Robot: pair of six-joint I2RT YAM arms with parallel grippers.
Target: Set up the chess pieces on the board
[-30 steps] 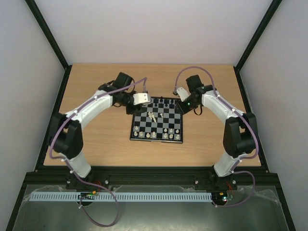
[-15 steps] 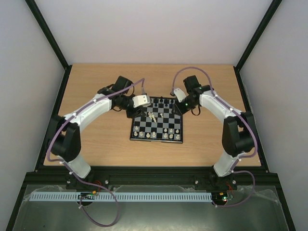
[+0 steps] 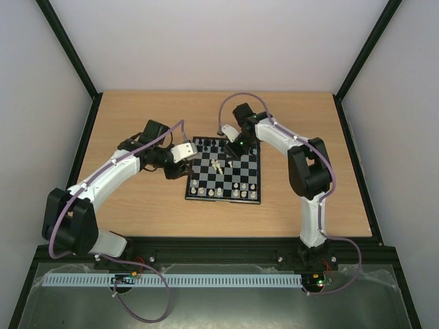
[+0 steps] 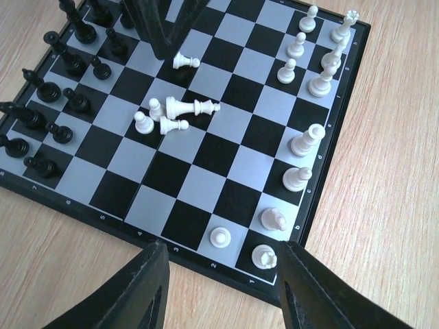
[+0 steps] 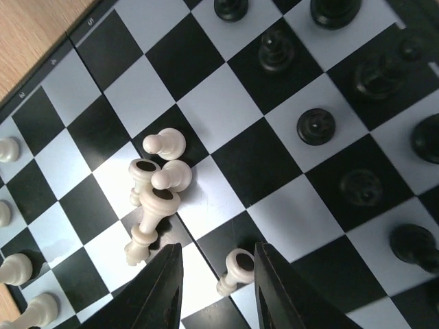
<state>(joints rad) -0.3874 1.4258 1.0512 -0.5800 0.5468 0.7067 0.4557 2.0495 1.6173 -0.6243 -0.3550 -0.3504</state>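
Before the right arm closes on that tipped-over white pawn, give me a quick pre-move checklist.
1. Right gripper astride the fallen white pawn: ok.
2. Jaws open wider than the pawn: ok.
3. Pawn touching either jaw: cannot tell.
4. Pile of toppled white pieces apart from that gripper: ok, but close.
5. Left gripper open, empty, at the board's edge: ok.
6. Nearby black pieces upright: ok.

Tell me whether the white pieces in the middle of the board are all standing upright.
No, several white pieces lie toppled on their sides near the middle of the board.
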